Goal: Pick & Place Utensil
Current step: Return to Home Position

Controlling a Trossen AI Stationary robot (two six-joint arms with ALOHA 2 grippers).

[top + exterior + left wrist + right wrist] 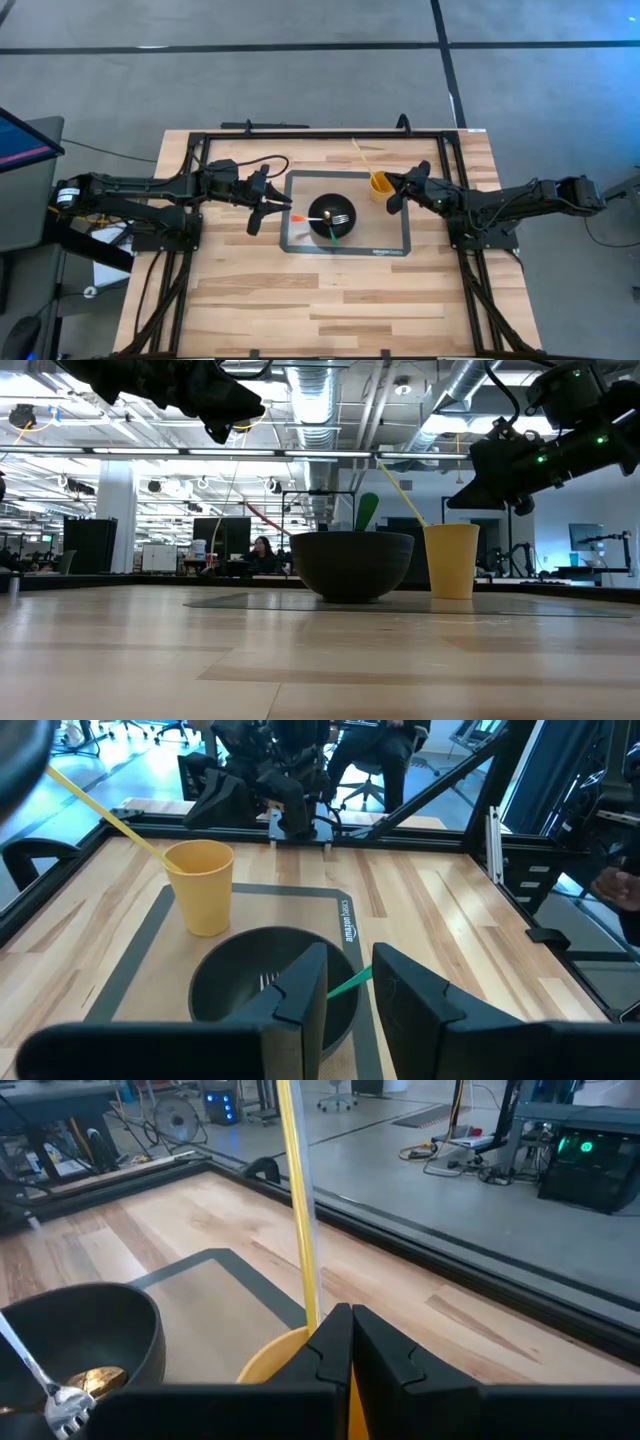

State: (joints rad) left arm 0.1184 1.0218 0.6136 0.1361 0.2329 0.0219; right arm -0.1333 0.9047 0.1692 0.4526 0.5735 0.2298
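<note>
A black bowl [331,217] [240,990] sits on a grey mat [396,240]. In it lie a silver fork [342,218] [55,1398] and a green-handled utensil [330,232] [350,982], whose handle sticks out over the rim. A yellow cup [380,185] [451,560] stands at the mat's far right corner, with a long yellow stick [357,152] [300,1190] leaning out of it. My left gripper [350,995] is open, high above the mat's left edge. My right gripper [351,1342] is shut and hovers just above the cup's right side [470,490].
Black frame rails [300,133] run along the table's far edge and down both sides by the arm bases. A small orange tip [297,217] shows at the bowl's left edge. Bare wood [330,300] lies between the mat and the near edge. A person sits beyond the table [262,550].
</note>
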